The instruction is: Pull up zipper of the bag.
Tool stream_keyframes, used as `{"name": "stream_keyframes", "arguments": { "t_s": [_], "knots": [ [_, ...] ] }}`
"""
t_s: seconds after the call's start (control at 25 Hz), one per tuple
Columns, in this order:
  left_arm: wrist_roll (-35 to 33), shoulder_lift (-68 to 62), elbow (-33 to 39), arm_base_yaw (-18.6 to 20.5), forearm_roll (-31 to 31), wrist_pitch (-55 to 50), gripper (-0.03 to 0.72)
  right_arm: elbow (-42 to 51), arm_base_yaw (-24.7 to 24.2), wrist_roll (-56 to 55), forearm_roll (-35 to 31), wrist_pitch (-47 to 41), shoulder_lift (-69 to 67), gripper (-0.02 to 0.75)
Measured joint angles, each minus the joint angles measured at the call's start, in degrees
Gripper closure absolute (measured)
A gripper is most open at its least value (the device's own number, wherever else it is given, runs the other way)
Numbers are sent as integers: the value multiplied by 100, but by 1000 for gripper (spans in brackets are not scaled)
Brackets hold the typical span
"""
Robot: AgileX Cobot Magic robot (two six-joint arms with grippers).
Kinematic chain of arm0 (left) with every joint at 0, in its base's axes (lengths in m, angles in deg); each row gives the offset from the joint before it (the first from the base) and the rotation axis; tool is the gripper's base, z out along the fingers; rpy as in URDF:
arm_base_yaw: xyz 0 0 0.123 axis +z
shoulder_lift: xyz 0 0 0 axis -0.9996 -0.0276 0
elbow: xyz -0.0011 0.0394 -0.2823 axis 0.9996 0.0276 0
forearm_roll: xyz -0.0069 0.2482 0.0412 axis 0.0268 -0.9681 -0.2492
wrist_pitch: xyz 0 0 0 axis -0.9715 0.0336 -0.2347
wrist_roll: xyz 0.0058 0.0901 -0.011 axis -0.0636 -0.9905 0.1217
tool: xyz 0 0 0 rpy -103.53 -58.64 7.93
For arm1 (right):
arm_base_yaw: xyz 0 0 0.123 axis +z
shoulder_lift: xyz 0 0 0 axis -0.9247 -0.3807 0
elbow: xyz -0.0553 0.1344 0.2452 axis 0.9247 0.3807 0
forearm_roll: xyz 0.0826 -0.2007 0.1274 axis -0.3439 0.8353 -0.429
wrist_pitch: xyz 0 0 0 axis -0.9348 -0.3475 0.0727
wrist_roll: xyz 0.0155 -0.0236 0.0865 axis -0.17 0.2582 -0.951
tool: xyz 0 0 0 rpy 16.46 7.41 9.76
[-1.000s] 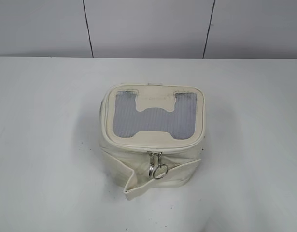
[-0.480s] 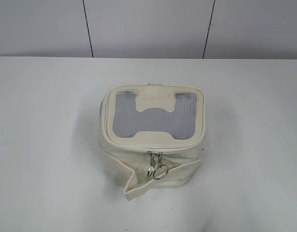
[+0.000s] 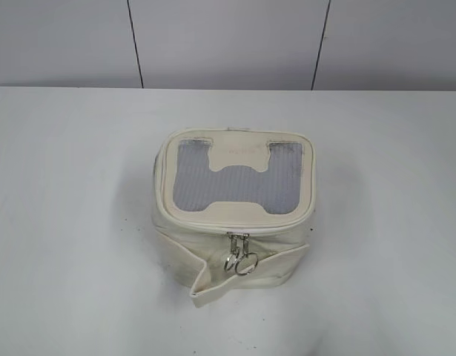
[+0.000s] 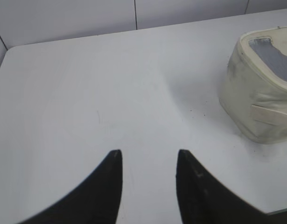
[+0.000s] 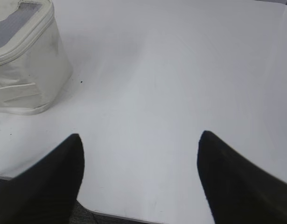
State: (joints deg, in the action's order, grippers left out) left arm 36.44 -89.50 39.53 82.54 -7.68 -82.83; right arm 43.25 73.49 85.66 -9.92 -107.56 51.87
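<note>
The cream-white boxy bag (image 3: 235, 245) stands on the white table (image 3: 64, 222), its grey mesh window (image 3: 239, 182) on top. The cream zipper (image 3: 213, 226) runs round the top rim. Its two silver pulls with round rings (image 3: 240, 257) hang together at the middle of the front. A loose cream strap (image 3: 213, 289) lies across the front. Neither gripper shows in the exterior view. My left gripper (image 4: 149, 154) is open and empty, with the bag (image 4: 255, 102) far to its right. My right gripper (image 5: 141, 135) is wide open and empty, with the bag (image 5: 26, 79) at upper left.
A grey panelled wall (image 3: 228, 44) stands behind the table's far edge. The table's near edge and dark floor show under the right gripper (image 5: 82, 214). Bare table surface lies on both sides of the bag.
</note>
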Motion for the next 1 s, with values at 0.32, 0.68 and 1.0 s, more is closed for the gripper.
{"name": "stream_keyframes", "arguments": {
  "t_s": [0.32,0.68,1.0],
  "knots": [
    [0,0,0,441,0,0,382,0,-77,2,-11,0,0,150],
    [0,0,0,674,0,4,382,0,-121,7,-11,0,0,150],
    [0,0,0,674,0,4,382,0,-128,7,-11,0,0,151]
  ]
}}
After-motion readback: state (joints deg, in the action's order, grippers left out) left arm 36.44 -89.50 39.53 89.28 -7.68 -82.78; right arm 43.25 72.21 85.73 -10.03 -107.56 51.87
